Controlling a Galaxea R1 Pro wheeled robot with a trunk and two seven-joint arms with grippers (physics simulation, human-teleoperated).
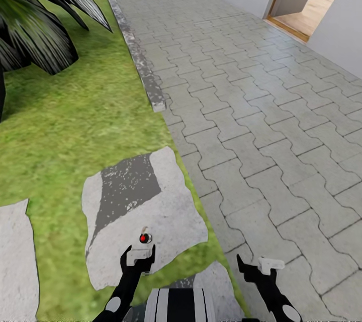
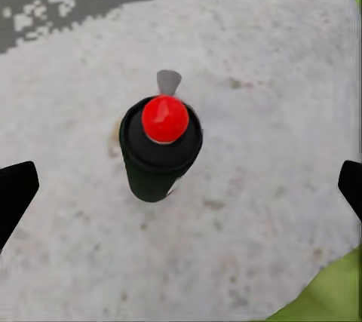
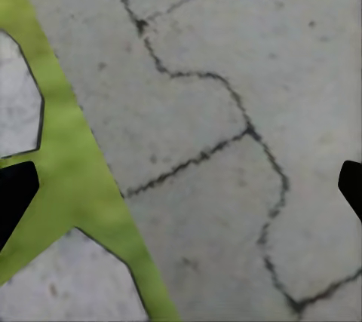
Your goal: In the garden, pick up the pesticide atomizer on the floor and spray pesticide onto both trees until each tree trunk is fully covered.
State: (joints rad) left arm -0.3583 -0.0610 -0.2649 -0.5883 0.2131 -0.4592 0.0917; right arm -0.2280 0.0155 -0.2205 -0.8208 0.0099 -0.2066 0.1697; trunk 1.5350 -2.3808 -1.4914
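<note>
From my head camera I am at the first step, the pick-up; the pesticide atomizer (image 1: 145,237) stands upright on a pale stepping stone (image 1: 166,221) set in the grass (image 1: 75,126), toward the stone's near edge, and my left gripper (image 1: 138,253) hovers just short of it, not touching; my right gripper (image 1: 255,263) hangs idle over the paved path (image 1: 261,110), well apart from the bottle. A dark palm (image 1: 35,25) fills the far left corner of the lawn and a stone kerb (image 1: 143,70) divides grass from paving; only part of a thick trunk is in sight here, at the top left edge, so spraying is some way off.

From my left wrist I look straight down on the bottle's red cap (image 2: 165,118) and dark body; my fingertips (image 2: 15,190) stand spread wide, one on each side of it, with bare stone between and nothing in the way; I judge the next move is to come lower around the body and close, keeping it upright; the small grey piece beyond the cap is probably the trigger, though it is blurred.

From my right wrist the fingertips (image 3: 15,186) are spread too and hold nothing, over paving and a strip of grass.
</note>
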